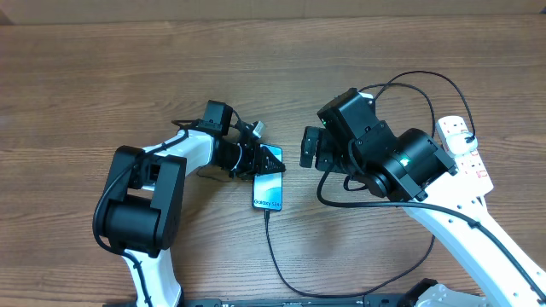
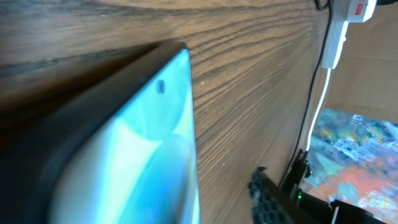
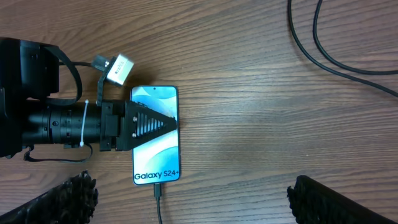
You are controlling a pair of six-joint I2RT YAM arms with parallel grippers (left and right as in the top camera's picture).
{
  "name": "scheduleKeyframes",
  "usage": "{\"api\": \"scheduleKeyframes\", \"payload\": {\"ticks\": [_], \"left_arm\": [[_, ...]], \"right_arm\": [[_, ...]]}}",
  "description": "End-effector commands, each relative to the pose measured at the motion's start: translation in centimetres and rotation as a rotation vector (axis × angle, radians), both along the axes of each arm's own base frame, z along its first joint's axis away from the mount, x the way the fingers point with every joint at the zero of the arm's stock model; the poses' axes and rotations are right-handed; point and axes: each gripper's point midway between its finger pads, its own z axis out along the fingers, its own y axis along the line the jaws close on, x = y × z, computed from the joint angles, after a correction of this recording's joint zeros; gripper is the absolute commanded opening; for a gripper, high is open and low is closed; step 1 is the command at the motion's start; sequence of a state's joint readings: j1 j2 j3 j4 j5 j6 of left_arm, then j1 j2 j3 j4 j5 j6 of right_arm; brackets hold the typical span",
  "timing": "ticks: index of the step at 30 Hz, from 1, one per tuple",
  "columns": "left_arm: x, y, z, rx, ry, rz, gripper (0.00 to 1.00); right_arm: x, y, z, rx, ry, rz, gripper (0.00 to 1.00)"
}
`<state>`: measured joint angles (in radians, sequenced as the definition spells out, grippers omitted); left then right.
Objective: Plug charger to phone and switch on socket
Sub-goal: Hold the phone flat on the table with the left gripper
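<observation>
Wood desk (image 3: 267, 124): charger (image 3: 158, 194) met phone (image 3: 155, 152) at end. L pincer (image 3: 169, 124) over phone, gap unclear; R pincer (image 3: 196, 200) apart. L needed straight lift-off.

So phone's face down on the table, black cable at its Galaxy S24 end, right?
Not face down: the phone lies screen up; the right wrist view shows its blue-white display. The black cable does meet its Galaxy S24 end.

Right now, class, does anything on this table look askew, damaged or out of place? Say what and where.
Nothing stands out. The phone lies flat on the table with an unbroken screen, the charger meets its lower end, and the left hand reaches over the screen. The power strip sits on the robot's right.
</observation>
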<state>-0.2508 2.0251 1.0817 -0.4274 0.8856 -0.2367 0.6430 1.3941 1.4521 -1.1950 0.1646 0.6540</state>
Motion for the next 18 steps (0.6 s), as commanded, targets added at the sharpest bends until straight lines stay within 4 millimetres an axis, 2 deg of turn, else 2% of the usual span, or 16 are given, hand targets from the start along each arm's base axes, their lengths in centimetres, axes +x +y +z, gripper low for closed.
{"api": "scheduleKeyframes", "payload": {"ticks": [1,8,11,16,18], "left_arm": [[0.0,2.2,-2.8,0.157,0.018,0.045,0.49],[0.3,2.8,-3.3,0.204,0.023,0.074,0.59],[0.3,3.4,-3.8,0.255,0.073,0.132,0.66],[0.2,4.0,-4.2,0.296,0.094,0.155,0.7],[0.2,4.0,-4.2,0.298,0.096,0.157,0.76]], "right_arm": [[0.4,-0.1,1.2,0.013,-0.036,-0.013,1.0],[0.5,0.0,0.6,0.002,-0.021,-0.013,1.0],[0.6,0.0,0.3,-0.007,-0.008,-0.013,1.0],[0.8,0.2,0.2,-0.006,-0.01,-0.013,1.0],[0.9,0.2,0.2,-0.003,-0.015,-0.013,1.0]]}}
